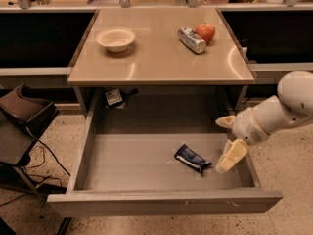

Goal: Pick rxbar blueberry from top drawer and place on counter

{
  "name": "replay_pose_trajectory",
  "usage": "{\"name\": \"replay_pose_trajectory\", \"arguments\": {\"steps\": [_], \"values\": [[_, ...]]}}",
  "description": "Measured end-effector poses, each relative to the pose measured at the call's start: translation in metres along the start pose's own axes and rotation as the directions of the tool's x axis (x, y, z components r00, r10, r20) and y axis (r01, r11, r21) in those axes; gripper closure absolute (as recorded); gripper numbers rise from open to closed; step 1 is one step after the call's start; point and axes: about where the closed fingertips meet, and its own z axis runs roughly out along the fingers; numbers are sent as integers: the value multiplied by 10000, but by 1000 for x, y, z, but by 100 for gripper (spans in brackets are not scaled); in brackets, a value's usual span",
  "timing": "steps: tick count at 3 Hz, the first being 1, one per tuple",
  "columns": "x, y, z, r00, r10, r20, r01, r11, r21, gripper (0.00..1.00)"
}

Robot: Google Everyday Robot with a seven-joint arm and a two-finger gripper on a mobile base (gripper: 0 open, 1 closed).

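Note:
The rxbar blueberry, a dark blue wrapper with white print, lies flat on the grey floor of the pulled-out top drawer, right of its middle. My gripper hangs over the drawer's right side, just right of the bar and a little above it. It is open and empty, with one cream finger pointing down near the bar's right end and the other up near the drawer's back right. The beige counter is above the drawer.
On the counter stand a cream bowl, a silver can lying on its side and a red apple. A small tag hangs under the counter at the drawer's back left. A dark chair and cables are on the left floor.

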Motion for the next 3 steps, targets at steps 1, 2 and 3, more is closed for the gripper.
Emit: {"name": "replay_pose_trajectory", "arguments": {"steps": [1, 2, 3], "values": [[8, -12, 29, 9980, 341, 532, -333, 9993, -165, 0], [8, -12, 29, 9980, 342, 533, -333, 9993, -165, 0], [15, -22, 87, 9907, 948, 976, -941, 9955, -126, 0]]}}
